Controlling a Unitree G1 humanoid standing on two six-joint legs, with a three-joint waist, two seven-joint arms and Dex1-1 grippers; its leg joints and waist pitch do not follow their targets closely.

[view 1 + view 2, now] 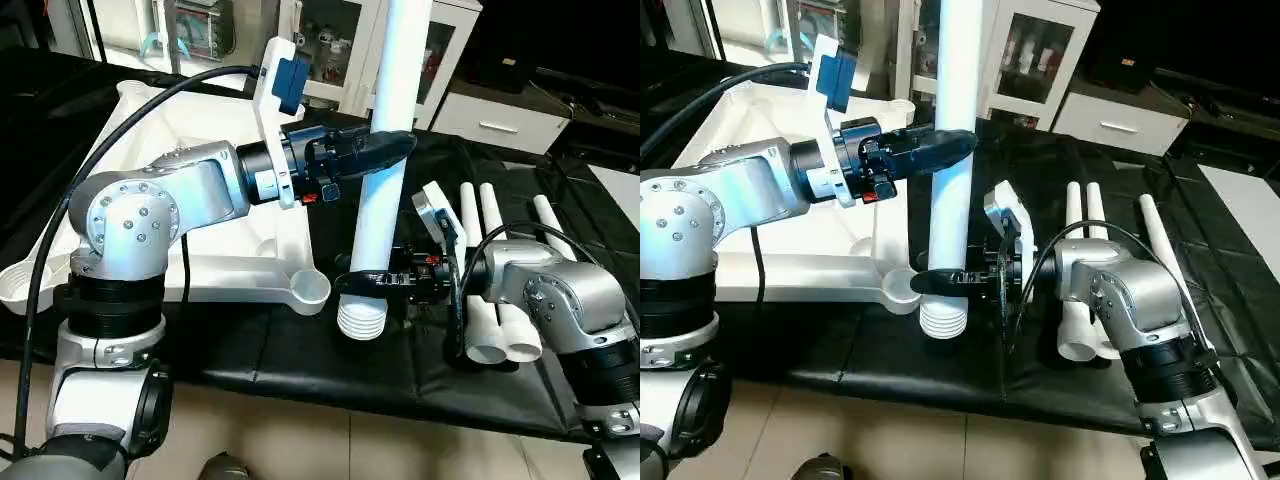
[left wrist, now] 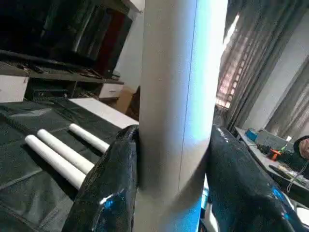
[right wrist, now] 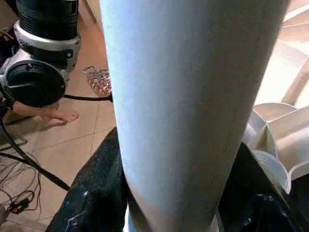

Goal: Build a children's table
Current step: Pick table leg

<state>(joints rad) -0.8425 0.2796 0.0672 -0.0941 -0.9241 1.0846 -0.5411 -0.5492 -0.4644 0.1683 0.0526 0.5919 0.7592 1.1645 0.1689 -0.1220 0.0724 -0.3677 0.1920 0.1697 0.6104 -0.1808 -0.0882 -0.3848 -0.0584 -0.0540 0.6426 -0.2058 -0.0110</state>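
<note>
**Both grippers on one leg, socket waiting just beside it**

The leg (image 1: 385, 150) stands nearly upright above the black-covered bench, and both grippers have it. The left gripper (image 1: 385, 148) clamps it partway up, a black finger (image 2: 108, 188) pressed to each side of the tube. The right gripper (image 1: 365, 281) wraps it low down, just above the ribbed threaded end (image 1: 362, 318), fingers hugging the tube on both flanks, and it looks like a firm hold.

The risk now is misalignment. The threaded end hangs just beside the round corner socket (image 1: 308, 290) of the upturned tabletop (image 1: 150, 150), not over it. If the two grippers steer out of step, the leg could tilt between them and the thread would likely bite crooked or skid off the socket rim. A smooth plastic tube may also slip through the fingers.

Three spare legs (image 1: 490, 280) lie beyond the right gripper, well clear.
</note>
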